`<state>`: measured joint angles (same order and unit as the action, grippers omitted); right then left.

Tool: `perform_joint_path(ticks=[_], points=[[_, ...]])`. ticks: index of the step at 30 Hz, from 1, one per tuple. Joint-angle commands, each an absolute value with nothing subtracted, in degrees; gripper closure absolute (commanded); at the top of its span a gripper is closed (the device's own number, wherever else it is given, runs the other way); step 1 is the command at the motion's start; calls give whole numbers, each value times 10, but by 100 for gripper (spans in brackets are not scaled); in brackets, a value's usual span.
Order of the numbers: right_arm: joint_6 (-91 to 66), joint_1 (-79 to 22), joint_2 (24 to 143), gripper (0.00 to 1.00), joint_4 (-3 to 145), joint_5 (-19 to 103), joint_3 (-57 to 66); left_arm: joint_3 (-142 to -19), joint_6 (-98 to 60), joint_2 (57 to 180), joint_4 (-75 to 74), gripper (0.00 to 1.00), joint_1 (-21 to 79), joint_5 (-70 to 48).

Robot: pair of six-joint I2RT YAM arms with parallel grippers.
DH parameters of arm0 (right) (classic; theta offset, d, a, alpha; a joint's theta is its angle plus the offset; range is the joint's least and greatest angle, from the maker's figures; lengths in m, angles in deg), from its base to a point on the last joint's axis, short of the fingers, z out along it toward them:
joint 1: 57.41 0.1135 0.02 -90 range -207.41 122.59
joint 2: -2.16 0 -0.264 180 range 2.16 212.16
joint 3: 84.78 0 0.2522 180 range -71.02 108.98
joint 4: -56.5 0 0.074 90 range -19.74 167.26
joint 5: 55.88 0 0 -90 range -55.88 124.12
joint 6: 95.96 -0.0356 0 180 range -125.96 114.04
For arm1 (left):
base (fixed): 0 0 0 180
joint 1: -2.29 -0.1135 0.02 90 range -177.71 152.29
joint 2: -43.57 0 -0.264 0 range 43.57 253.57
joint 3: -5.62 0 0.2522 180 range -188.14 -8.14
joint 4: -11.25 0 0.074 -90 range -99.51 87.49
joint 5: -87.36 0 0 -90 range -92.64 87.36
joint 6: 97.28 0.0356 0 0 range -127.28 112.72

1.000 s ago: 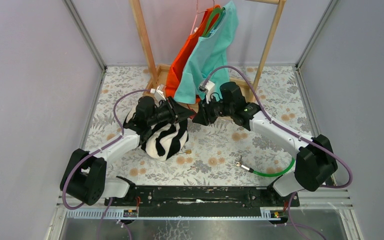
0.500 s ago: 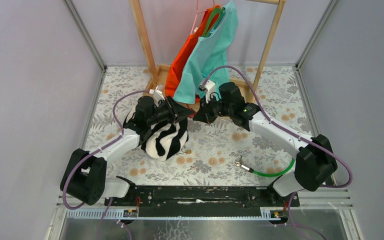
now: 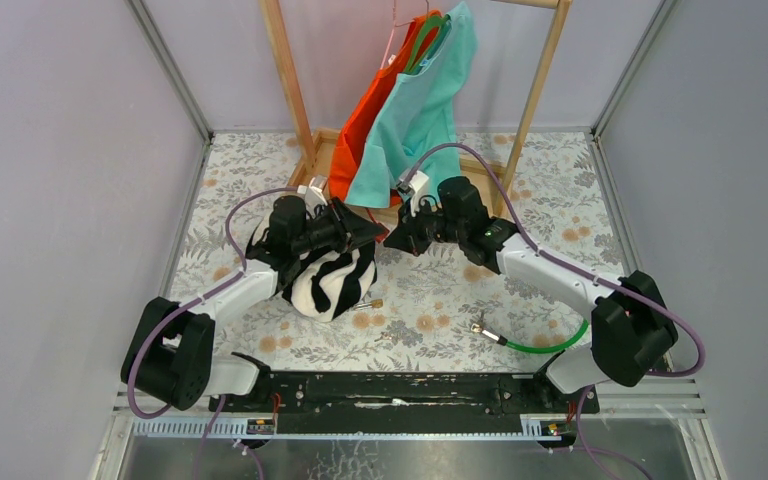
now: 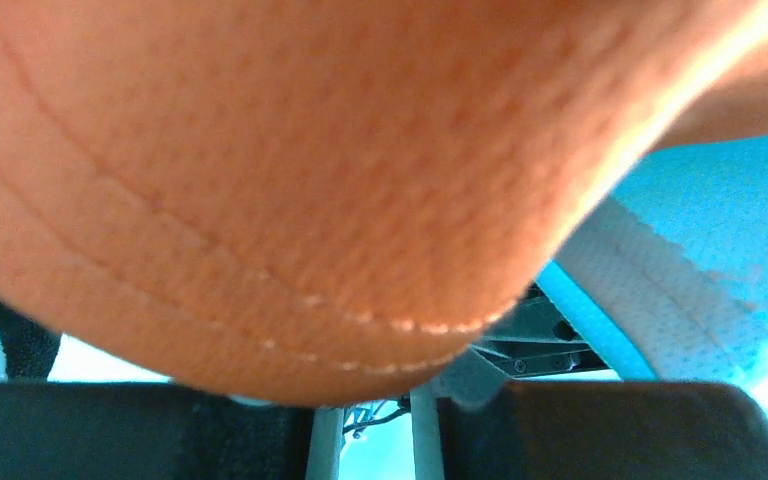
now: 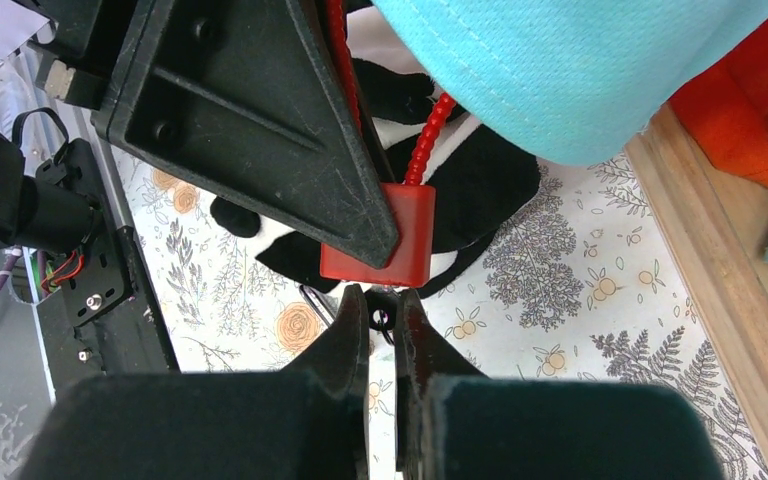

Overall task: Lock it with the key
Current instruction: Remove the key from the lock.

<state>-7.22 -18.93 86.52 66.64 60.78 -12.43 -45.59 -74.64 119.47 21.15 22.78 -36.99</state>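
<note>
A red lock body [image 5: 390, 238] with a red beaded cable [image 5: 430, 135] hangs in front of a zebra-striped cloth [image 5: 480, 190]. My left gripper [image 3: 368, 232] is shut on it, and one black finger [image 5: 250, 120] covers the lock's left side. My right gripper [image 5: 385, 312] is shut on the black-headed key [image 5: 384, 305], which sits right under the lock's lower face. In the top view my right gripper [image 3: 396, 238] meets the left one tip to tip. An orange shirt [image 4: 260, 180] fills the left wrist view and hides the lock there.
A wooden clothes rack [image 3: 285, 80] at the back holds the orange shirt [image 3: 365, 120] and a teal shirt [image 3: 420, 110]. The zebra cloth [image 3: 330, 278] lies under the left arm. A green cable [image 3: 545, 346] lies on the flowered table [image 3: 440, 300] at the front right.
My right gripper has moved slightly down, closing in on the lock, and its wrist has turned a little. The left arm has barely moved.
</note>
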Motion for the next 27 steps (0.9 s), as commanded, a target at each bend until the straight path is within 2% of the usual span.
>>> perform_joint_path(ticks=[1, 10, 18, 27], points=[[-57, -199, 836, 100, 710, 620, -152, -457, -721, 1187, 248, 100, 193, -330], [-88, -235, 836, 100, 686, 717, -175, -454, -686, 1184, 252, 100, 187, -320], [-99, -236, 841, 100, 674, 755, -175, -455, -665, 1183, 254, 100, 187, -320], [-58, -234, 809, 100, 697, 591, -192, -459, -670, 1186, 236, 100, 185, -315]])
